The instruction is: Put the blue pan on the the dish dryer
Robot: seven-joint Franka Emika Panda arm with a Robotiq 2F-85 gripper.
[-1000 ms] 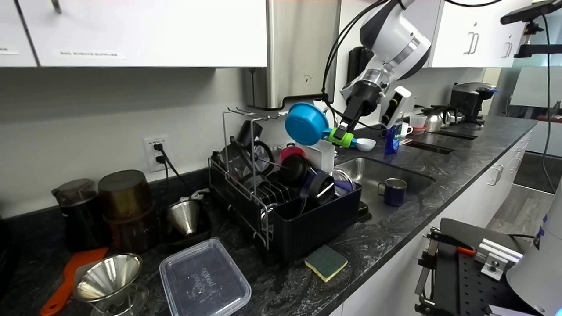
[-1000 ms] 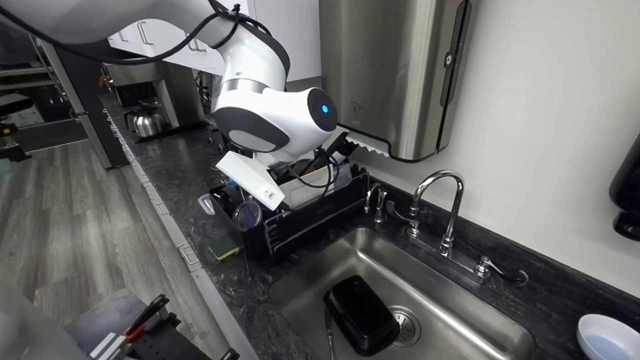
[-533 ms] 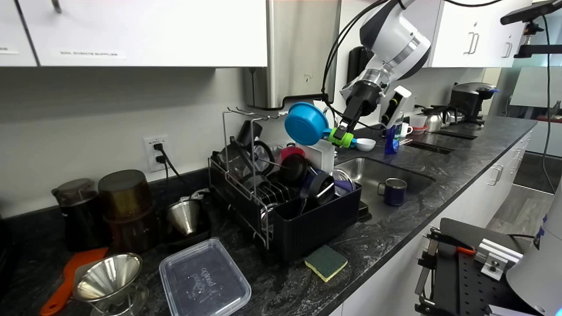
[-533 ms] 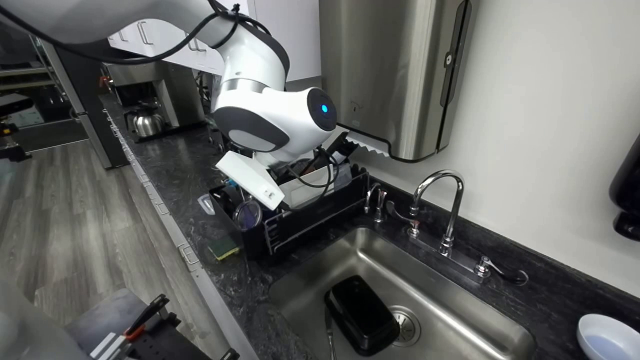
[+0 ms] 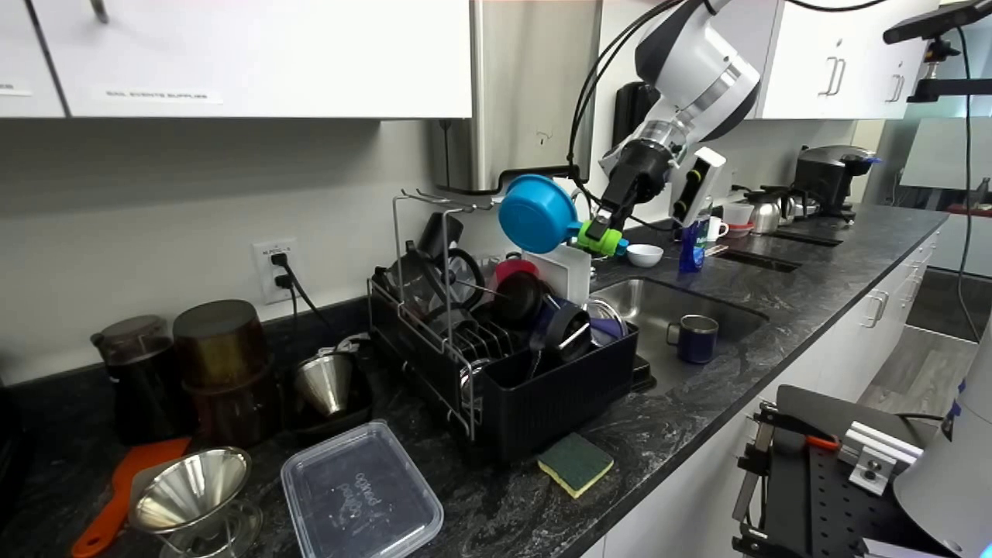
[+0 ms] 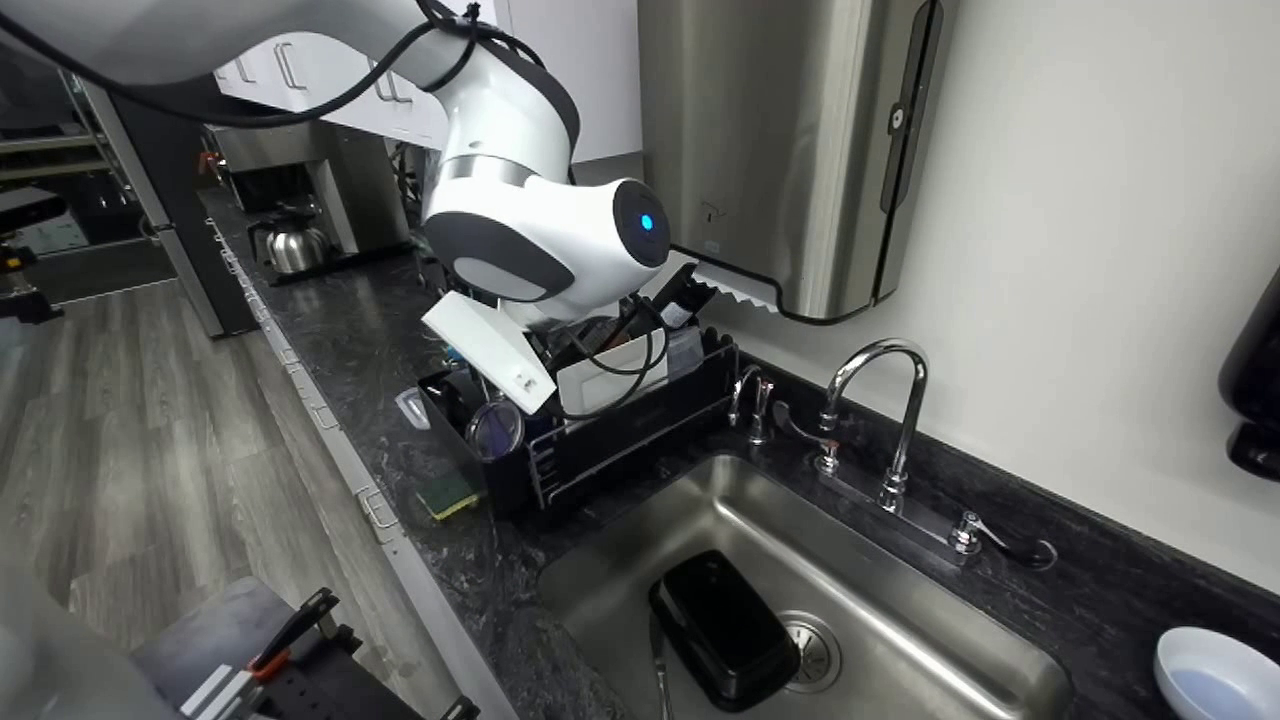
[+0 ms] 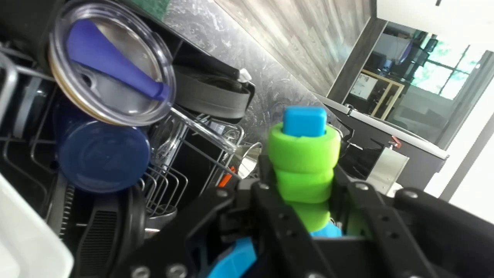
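In an exterior view, a glossy black rectangular container (image 6: pixel 725 632) lies in a stainless-steel sink (image 6: pixel 880 650); from it, a curved chrome faucet (image 6: pixel 908 425) stands at one o'clock, a round white bowl (image 6: pixel 1215 675) at three, a slim metal utensil (image 6: pixel 660 667) at eight and a green-and-yellow rectangular sponge (image 6: pixel 446 495) at ten.

Your gripper (image 7: pixel 303 173) hid most of the blue pan (image 7: pixel 233 259) in the wrist view; an exterior view cut off the near-right white bowl (image 6: pixel 1218 672).
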